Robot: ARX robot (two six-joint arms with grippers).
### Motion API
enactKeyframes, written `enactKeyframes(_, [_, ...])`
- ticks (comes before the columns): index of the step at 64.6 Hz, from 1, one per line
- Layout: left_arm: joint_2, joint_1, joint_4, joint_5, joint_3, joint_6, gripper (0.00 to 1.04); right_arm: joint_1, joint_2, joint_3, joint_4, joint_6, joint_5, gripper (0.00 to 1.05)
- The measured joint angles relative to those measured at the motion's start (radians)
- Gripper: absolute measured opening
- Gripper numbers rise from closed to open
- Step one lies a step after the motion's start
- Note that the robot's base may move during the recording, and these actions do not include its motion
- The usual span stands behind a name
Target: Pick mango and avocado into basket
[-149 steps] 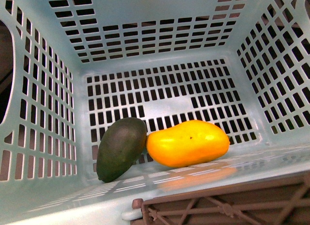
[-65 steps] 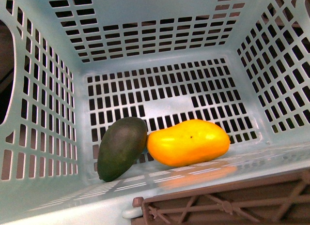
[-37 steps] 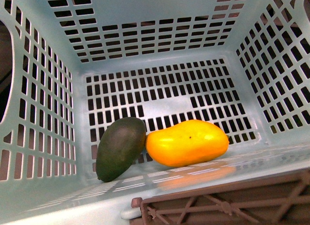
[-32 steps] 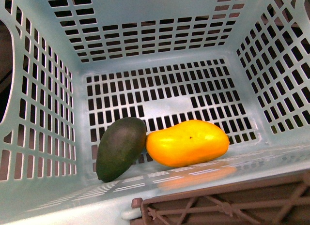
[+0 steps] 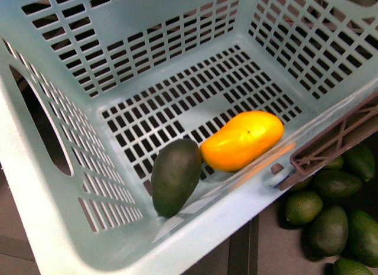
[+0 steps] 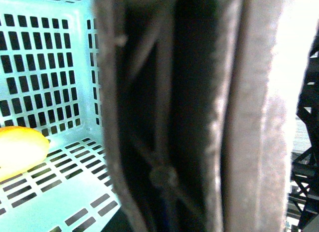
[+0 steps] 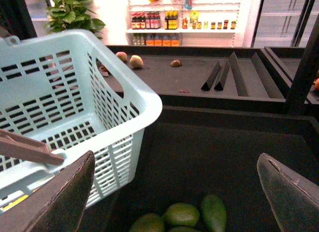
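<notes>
Front view: the basket [image 5: 71, 222] holds the mango [image 5: 242, 140] and avocado [image 5: 176, 175], touching side by side along its near wall (long axes slanting differently). Loose avocados [image 5: 331, 210] lie outside. Right wrist view shows the right hand [image 7: 179, 192] spread wide, empty; left hand's state cannot be told behind the handle [image 6: 169, 117].

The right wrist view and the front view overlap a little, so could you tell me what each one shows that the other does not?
Only the right wrist view shows the open right gripper, a potted plant, lit store shelves and dark display bins behind. Only the front view shows the avocado and the mango lying side by side on the floor of the basket. Both show the basket, its brown handle and loose green avocados outside it.
</notes>
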Motion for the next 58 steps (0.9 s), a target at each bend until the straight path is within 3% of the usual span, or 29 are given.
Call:
enactKeyframes(9, [0.085,0.077,0.01,0.023,0.009,-0.005,0.13,0.0,0.0,0.0,0.0,0.0,0.0,0.96])
enactKeyframes(35, [0.348,0.299,0.051,-0.076,0.081,-0.173,0.13,0.0,0.0,0.0,0.0,0.0,0.0,0.96])
enactKeyframes(45, [0.423,0.341,0.056,-0.072,0.093,-0.272,0.13,0.0,0.0,0.0,0.0,0.0,0.0,0.96])
enactKeyframes(58, [0.456,0.355,0.08,-0.046,0.091,-0.276,0.13,0.0,0.0,0.0,0.0,0.0,0.0,0.96])
